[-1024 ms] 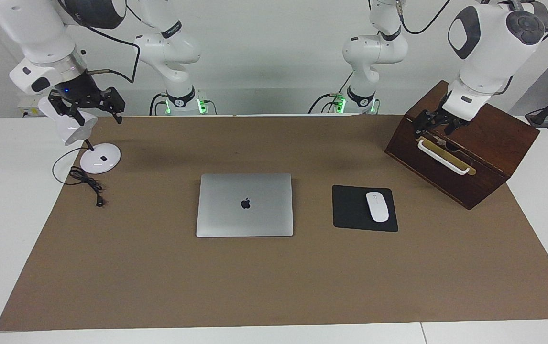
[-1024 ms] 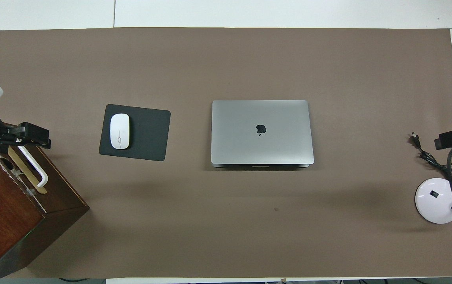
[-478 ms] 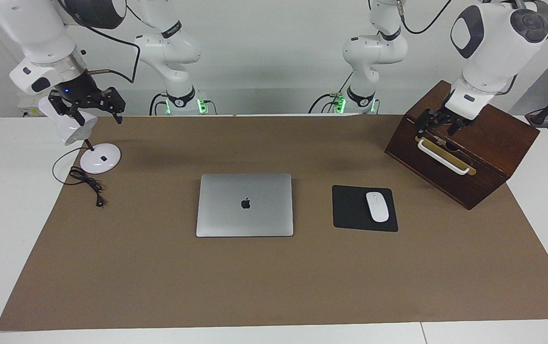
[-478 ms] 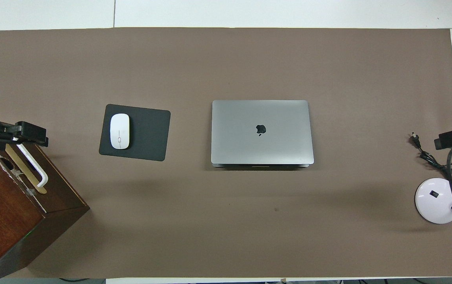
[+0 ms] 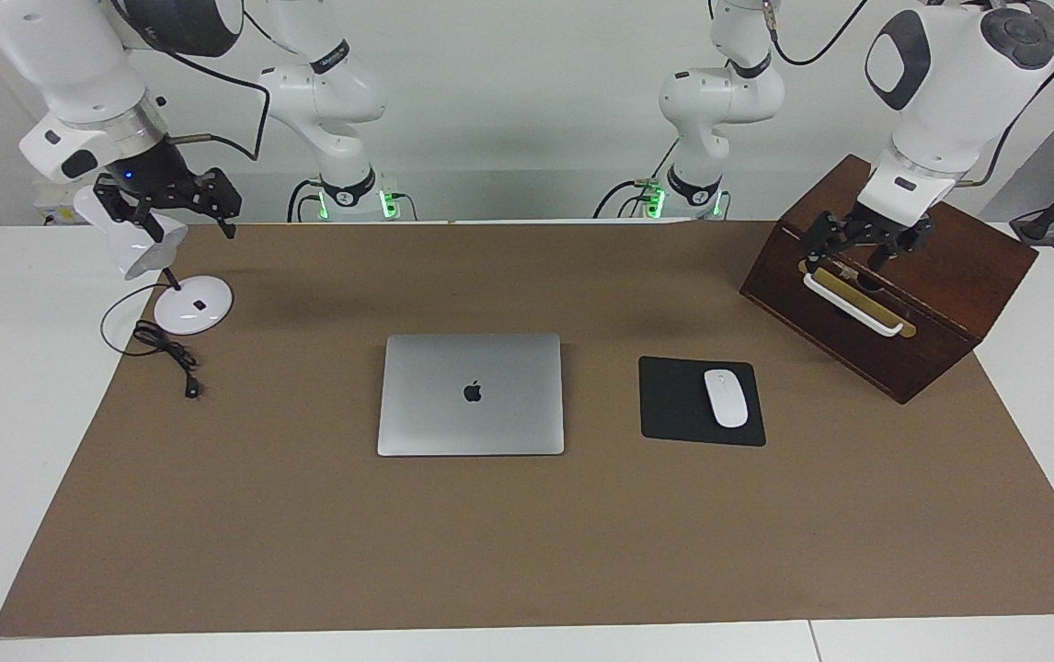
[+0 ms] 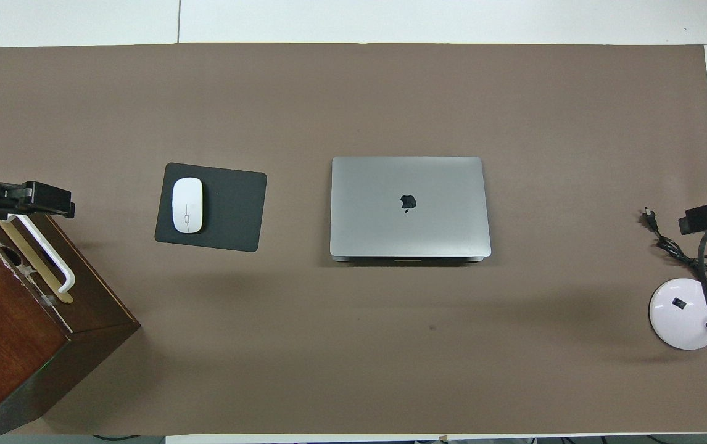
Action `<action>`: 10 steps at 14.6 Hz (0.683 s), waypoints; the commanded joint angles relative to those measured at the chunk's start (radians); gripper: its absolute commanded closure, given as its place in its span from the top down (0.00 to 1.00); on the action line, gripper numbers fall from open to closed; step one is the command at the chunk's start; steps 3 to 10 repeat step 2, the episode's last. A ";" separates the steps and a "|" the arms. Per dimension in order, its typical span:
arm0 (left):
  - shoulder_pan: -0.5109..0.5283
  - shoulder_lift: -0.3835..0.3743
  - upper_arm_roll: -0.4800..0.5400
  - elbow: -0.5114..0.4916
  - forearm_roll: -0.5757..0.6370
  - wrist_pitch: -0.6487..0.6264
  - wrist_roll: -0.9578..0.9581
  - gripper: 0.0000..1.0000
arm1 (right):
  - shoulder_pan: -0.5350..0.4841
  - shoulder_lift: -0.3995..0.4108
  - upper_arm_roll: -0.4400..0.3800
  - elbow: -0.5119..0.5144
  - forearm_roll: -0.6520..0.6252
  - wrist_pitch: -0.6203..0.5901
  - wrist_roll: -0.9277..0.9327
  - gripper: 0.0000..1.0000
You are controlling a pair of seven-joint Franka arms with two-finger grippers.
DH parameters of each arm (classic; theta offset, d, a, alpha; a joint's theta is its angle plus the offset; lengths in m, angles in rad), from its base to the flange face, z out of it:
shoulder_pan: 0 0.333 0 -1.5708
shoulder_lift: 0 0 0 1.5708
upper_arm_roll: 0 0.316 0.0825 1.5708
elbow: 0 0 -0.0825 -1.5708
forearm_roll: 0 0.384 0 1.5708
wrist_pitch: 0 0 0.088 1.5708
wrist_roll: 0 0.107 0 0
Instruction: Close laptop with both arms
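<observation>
The right gripper [image 5: 166, 210] hangs in the air over the head of the white desk lamp [image 5: 136, 241], at the right arm's end of the table. Its two fingers stand apart and they grasp nothing. Under this gripper, the round base of the lamp [image 5: 193, 304] stands on the brown mat [image 5: 527, 533], and a black cable with a plug [image 5: 170, 354] lies beside the base.

From this gripper toward the middle of the table, well apart from it, lies the laptop [image 5: 471, 393]. Its lid is down flat, with the dark apple logo [image 5: 473, 392] on top, so the laptop is already closed. Neither gripper touches it.

Beside the laptop, toward the left arm's end, lies the black mousepad [image 5: 688, 402] with the white mouse [image 5: 726, 397] on it.

The left gripper [image 5: 863, 244] is over the wooden box [image 5: 941, 276], just above the white handle [image 5: 853, 303] on the front of the box. Its fingers are spread and empty. If the tips touch the box, it is not possible to tell. The laptop is well apart from this gripper too, with the mousepad between them.
</observation>
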 commanded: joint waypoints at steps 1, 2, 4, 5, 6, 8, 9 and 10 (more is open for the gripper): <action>0.012 -0.006 -0.001 -0.002 -0.003 0.005 0.019 1.00 | 0.001 -0.020 0.003 -0.031 0.011 0.029 0.023 1.00; 0.012 -0.006 -0.001 -0.002 -0.003 0.005 0.019 1.00 | 0.000 -0.020 0.003 -0.031 0.011 0.029 0.023 1.00; 0.012 -0.006 -0.001 -0.002 -0.003 0.005 0.019 1.00 | 0.000 -0.020 0.003 -0.031 0.011 0.029 0.023 1.00; 0.012 -0.006 -0.001 -0.002 -0.003 0.005 0.019 1.00 | 0.000 -0.020 0.003 -0.031 0.011 0.029 0.023 1.00; 0.012 -0.006 -0.001 -0.002 -0.003 0.005 0.019 1.00 | 0.000 -0.020 0.003 -0.031 0.011 0.029 0.023 1.00; 0.012 -0.006 -0.001 -0.002 -0.003 0.005 0.019 1.00 | 0.000 -0.020 0.003 -0.031 0.011 0.029 0.023 1.00; 0.012 -0.006 -0.001 -0.002 -0.003 0.005 0.019 1.00 | 0.000 -0.020 0.003 -0.031 0.011 0.029 0.023 1.00; 0.012 -0.006 -0.001 -0.002 -0.003 0.005 0.019 1.00 | 0.000 -0.020 0.003 -0.031 0.011 0.029 0.023 1.00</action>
